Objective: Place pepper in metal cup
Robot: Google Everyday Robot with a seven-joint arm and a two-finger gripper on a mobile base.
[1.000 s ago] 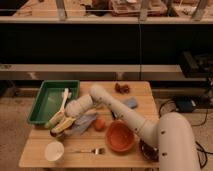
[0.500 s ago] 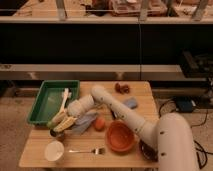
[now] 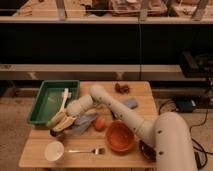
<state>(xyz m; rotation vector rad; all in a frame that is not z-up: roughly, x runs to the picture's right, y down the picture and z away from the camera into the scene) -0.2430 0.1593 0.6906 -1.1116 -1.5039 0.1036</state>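
Observation:
My arm reaches from the lower right across the wooden table [image 3: 45, 142] to its left side. My gripper [image 3: 60, 123] hangs low over the table's left part, just in front of the green tray [image 3: 42, 102], pointing almost level to the left. A small dark thing [image 3: 53, 132] lies right under its tip; I cannot tell what it is. I cannot make out the pepper or the metal cup; either may be hidden at or under the gripper.
A white round cup [image 3: 54, 150] and a fork [image 3: 86, 150] lie at the front left. An orange bowl [image 3: 120, 136] and a small orange ball [image 3: 100, 123] sit mid-table. A blue piece [image 3: 131, 103] and a brown lump [image 3: 121, 88] lie farther back. A white utensil [image 3: 65, 96] rests in the tray.

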